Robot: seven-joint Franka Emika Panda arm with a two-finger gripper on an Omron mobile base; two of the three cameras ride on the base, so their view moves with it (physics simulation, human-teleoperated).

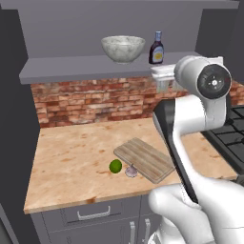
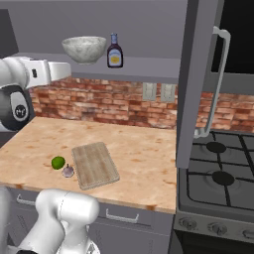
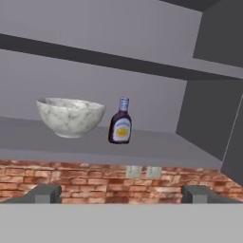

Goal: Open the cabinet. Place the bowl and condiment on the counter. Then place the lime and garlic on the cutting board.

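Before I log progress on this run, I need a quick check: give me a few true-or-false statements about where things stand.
1. The bowl stands on the cabinet shelf. True.
2. The condiment lies on the counter. False: it stands upright on the shelf beside the bowl.
3. The lime rests on the cutting board. False: it lies on the counter beside the board.
4. The garlic sits next to the lime. True.
5. The claw grips the bowl. False: it is open and empty.
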